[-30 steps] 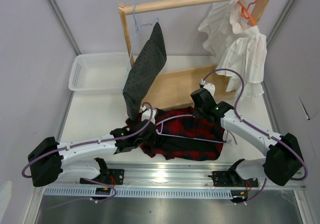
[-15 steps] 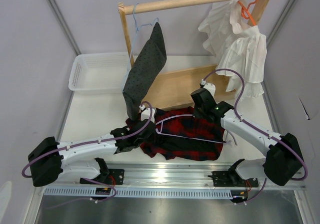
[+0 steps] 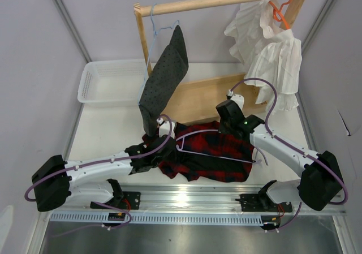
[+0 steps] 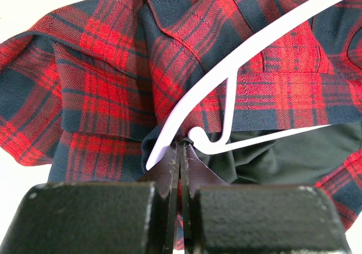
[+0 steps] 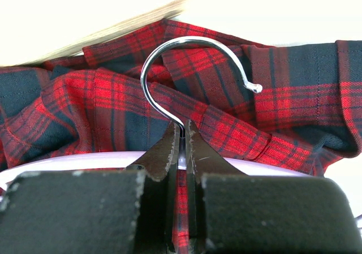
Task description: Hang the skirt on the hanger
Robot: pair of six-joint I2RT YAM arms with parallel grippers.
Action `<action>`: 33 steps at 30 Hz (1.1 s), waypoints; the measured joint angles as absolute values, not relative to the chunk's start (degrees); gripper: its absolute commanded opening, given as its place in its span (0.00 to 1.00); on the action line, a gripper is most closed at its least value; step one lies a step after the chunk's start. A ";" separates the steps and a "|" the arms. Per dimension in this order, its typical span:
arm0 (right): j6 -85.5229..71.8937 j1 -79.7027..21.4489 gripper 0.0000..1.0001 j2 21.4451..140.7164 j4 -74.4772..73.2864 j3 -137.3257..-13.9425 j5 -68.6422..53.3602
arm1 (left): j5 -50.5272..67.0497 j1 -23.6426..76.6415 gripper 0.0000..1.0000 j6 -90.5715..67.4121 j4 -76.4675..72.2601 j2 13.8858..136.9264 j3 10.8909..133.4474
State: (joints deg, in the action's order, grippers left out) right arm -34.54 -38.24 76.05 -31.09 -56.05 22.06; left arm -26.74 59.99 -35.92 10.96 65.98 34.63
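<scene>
The red-and-navy plaid skirt (image 3: 212, 155) lies crumpled on the table between the two arms, with its black lining showing at the front. The lilac hanger (image 3: 218, 154) lies across it. My left gripper (image 3: 163, 152) is at the skirt's left edge. In the left wrist view it (image 4: 182, 145) is shut on a fold of the skirt (image 4: 102, 90), right at the hanger's end (image 4: 169, 146). My right gripper (image 3: 233, 130) is at the skirt's far edge. In the right wrist view it (image 5: 182, 130) is shut on the stem of the silver hook (image 5: 192, 43), above the skirt (image 5: 294, 95).
A wooden rack (image 3: 220, 2) stands behind the skirt. It holds a dark grey speckled garment (image 3: 164, 78) on a light blue hanger and a white ruffled garment (image 3: 271, 50) on an orange hanger. A white basket (image 3: 110, 81) sits at the back left.
</scene>
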 measured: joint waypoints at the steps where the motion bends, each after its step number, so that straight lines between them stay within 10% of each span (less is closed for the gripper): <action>1: -34.52 -38.24 0.00 76.05 -31.09 -56.05 22.09 | -26.83 59.99 0.00 -35.90 10.92 65.98 34.61; 33: -35.29 -38.24 0.00 75.68 -28.95 -52.69 20.88 | -36.71 64.16 0.00 -36.42 8.91 65.54 35.18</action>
State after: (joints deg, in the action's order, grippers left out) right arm -35.29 -38.24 75.68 -28.95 -52.69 20.88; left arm -36.71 64.16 -36.42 8.91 65.54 35.18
